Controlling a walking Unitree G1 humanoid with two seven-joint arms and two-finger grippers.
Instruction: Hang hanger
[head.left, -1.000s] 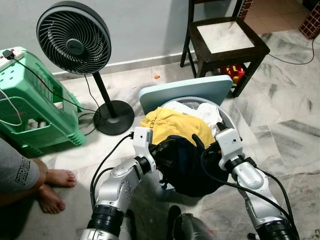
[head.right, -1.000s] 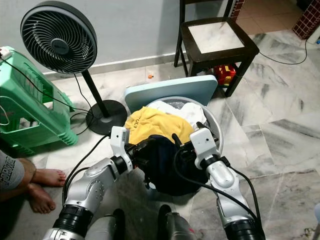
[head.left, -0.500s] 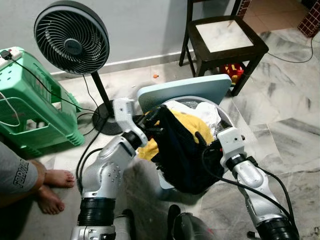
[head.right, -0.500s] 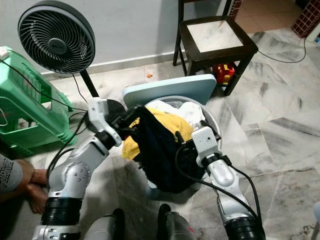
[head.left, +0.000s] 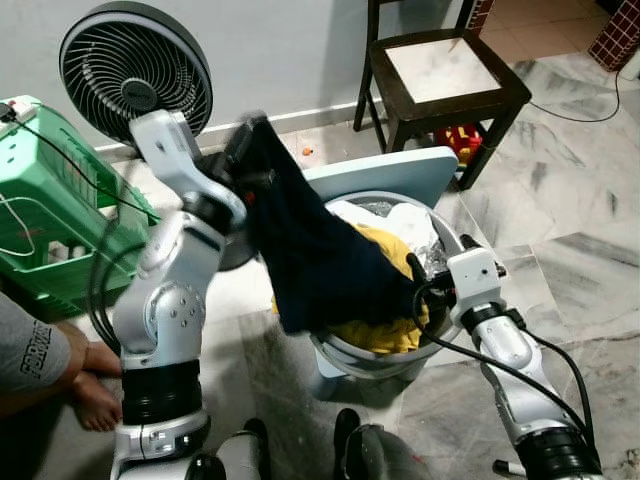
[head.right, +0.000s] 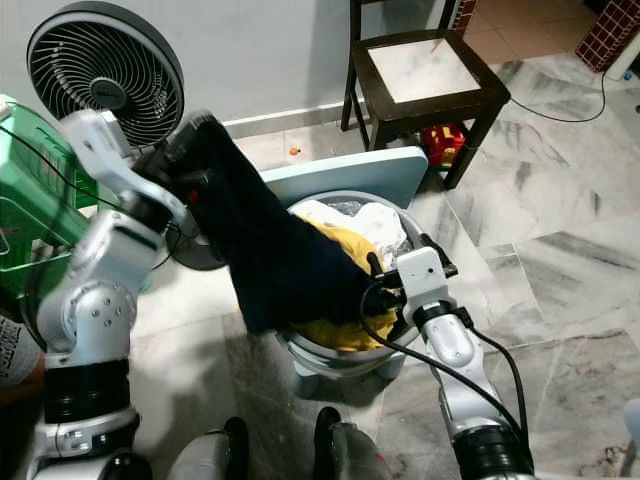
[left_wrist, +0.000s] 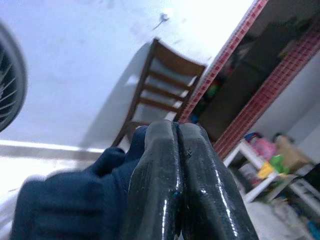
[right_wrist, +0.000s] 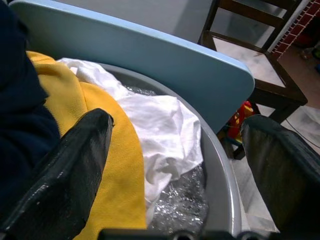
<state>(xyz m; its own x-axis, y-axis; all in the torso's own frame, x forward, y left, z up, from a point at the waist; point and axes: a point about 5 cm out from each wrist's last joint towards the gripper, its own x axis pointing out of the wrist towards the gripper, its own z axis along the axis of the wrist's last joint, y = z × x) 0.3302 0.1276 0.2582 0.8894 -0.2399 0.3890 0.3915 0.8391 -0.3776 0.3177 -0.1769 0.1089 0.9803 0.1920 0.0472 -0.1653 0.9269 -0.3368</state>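
Left tool lifts navy garment — right tool spread.

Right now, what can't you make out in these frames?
- Hanger: no view lets me pick one out.
- Dark garment: type unclear, bunched; blurred in left wrist view.
- Left gripper: cloth pinched, hold hidden by fingers.
- Basket contents: covered by yellow cloth and white cloth.

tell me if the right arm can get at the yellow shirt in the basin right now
Probably yes. The right gripper hangs open at the basin rim, right over the yellow shirt, with nothing between. The left gripper holds the dark garment lifted, though its lower end still drapes over part of the shirt.
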